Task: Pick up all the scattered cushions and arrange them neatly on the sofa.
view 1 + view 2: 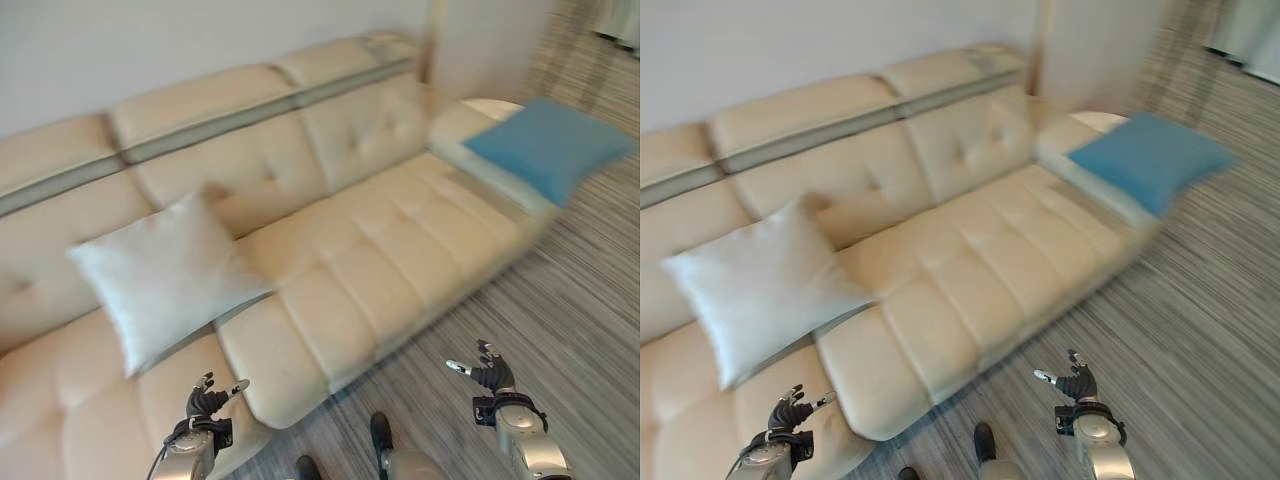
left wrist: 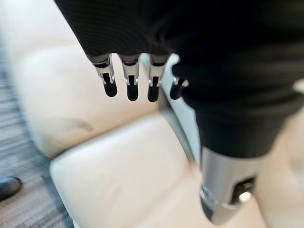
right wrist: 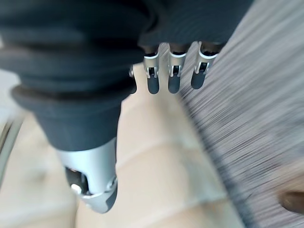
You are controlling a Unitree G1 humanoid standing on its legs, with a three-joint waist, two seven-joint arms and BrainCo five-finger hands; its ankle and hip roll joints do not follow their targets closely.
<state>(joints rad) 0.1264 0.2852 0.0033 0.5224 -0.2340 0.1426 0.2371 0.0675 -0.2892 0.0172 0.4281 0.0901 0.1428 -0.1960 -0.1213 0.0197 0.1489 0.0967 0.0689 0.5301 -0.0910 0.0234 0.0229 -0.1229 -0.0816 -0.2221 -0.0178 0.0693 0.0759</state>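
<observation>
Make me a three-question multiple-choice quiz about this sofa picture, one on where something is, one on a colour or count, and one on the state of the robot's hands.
1. Where does the blue cushion lie?
A. On the floor
B. On the sofa's far right end
C. In the robot's left hand

2. How many cushions are on the sofa?
A. Two
B. Four
C. None

3. What are the hands doing?
A. Both grip a cushion
B. Both are open and hold nothing
C. The right one grips the sofa

Answers:
1. B, it rests on the armrest end, overhanging a little.
2. A, the blue one and the white cushion leaning on the backrest.
3. B, the left hand and right hand hang with straight fingers, nothing in them.
</observation>
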